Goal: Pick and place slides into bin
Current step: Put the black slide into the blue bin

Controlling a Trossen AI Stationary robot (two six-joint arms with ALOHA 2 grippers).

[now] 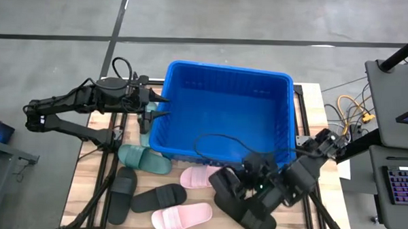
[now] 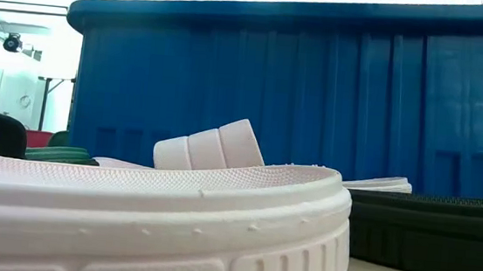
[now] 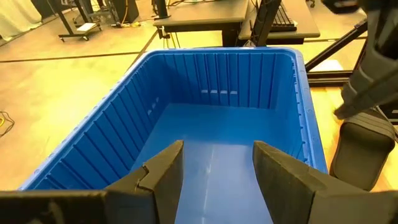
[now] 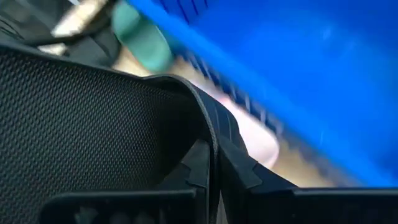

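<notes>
The blue bin [image 1: 226, 115] stands mid-table, and the left wrist view looks into the bin [image 3: 217, 124]. My left gripper [image 1: 160, 107] hangs open at its left rim, its fingers [image 3: 161, 171] apart over the wall. My right gripper [image 1: 241, 185] is near the bin's near right corner, shut on a black slide [image 1: 248, 206]. On the table before the bin lie a green slide [image 1: 144, 159], three black slides [image 1: 123, 193] [image 1: 159, 196] and two pink slides [image 1: 181, 217] [image 1: 202, 175]. The low view shows a pink slide [image 2: 147, 215] up close. My right gripper pinches the black slide's ridged strap edge [image 4: 214, 140] between its two shut fingers [image 4: 239, 174]. The dotted footbed [image 4: 81, 124] stands beside the fingers. The gripper slants down from the table's right side. The slide hangs below it and looks lifted off the table.
A second green slide [image 1: 147, 121] lies by the bin's left wall under my left gripper. A black slide [image 2: 435, 224] rests on the table at the right in the low view. Desks with a keyboard [image 1: 400, 186] and cables [image 1: 354, 109] stand beyond the table's right edge.
</notes>
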